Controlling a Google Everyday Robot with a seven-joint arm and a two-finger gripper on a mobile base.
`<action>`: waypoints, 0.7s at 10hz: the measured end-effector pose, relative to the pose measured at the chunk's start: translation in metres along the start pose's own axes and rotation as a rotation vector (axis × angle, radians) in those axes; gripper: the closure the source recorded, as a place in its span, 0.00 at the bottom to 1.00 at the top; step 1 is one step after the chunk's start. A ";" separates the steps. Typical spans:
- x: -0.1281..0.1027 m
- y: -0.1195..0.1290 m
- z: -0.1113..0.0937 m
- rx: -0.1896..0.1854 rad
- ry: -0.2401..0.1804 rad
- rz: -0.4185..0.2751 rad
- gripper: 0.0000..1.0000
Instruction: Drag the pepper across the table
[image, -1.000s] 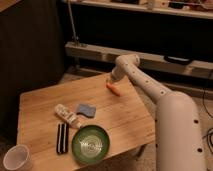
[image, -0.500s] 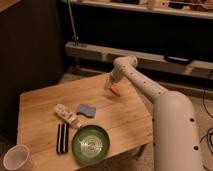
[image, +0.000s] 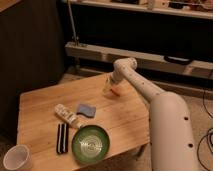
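Camera view. A single white arm (image: 165, 125) rises from the lower right of the frame, bends at an elbow (image: 125, 65) above the far edge of the surface (image: 125, 122), and turns downward to end in the gripper (image: 108, 86). The gripper hangs low over the far part of the light-wood surface, close to its back edge. Whether the gripper is apart or together cannot be told from this view.

The pepper (image: 115, 91), small and orange-red, lies on the surface just beside the gripper, on its frame-right side and slightly nearer the camera. Contact between the gripper and the pepper cannot be made out.

The other items all sit nearer the camera than the gripper and toward frame-left of it:
- A blue sponge (image: 86, 108) lies flat, near the gripper but apart from the pepper.
- A pale elongated packet (image: 66, 115) lies at a slant just beyond the sponge, farther from the gripper.
- A dark rectangular bar (image: 62, 137) lies nearer the front edge.
- A green bowl (image: 90, 143) stands upright just beside the bar, well apart from the gripper.
- A white cup (image: 17, 158) stands at the near left corner, the item farthest from the gripper.

Behind the gripper, beyond the surface, a grey horizontal rail (image: 95, 50) crosses the dark background.
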 end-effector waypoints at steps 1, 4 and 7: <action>-0.002 0.000 0.003 0.001 -0.006 0.005 0.25; -0.001 -0.002 0.008 0.005 -0.013 0.008 0.57; -0.001 -0.005 0.012 0.005 -0.021 0.007 0.88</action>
